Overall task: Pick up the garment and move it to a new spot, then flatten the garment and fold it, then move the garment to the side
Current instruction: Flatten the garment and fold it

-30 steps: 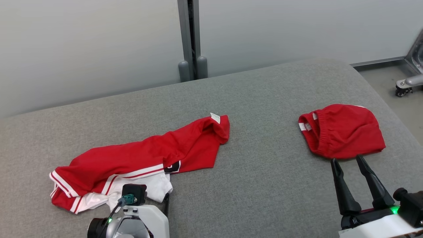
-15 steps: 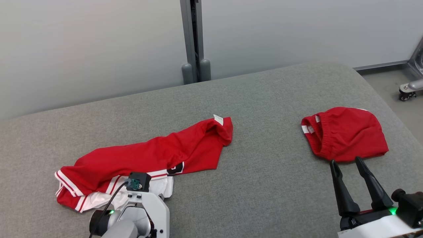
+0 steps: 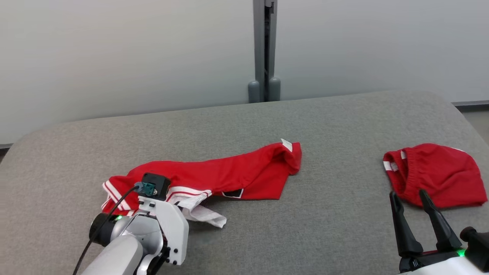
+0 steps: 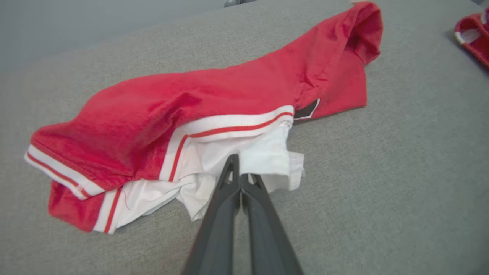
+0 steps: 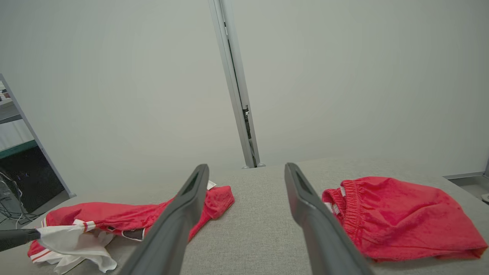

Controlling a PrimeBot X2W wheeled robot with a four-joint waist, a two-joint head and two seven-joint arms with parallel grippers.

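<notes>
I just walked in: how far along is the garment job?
Done: nothing finished; the red-and-white garment lies crumpled on the table. In hand: the pick-up, left gripper shut on its white panel. Remaining: moving, flattening, folding, setting aside. The right gripper is open by a second red garment.

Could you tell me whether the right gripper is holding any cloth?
No, the right gripper stands open, and nothing lies between its jaws.

head: high, downward | left wrist: close | right wrist: low, farther — all share garment [image 3: 244, 173]
</notes>
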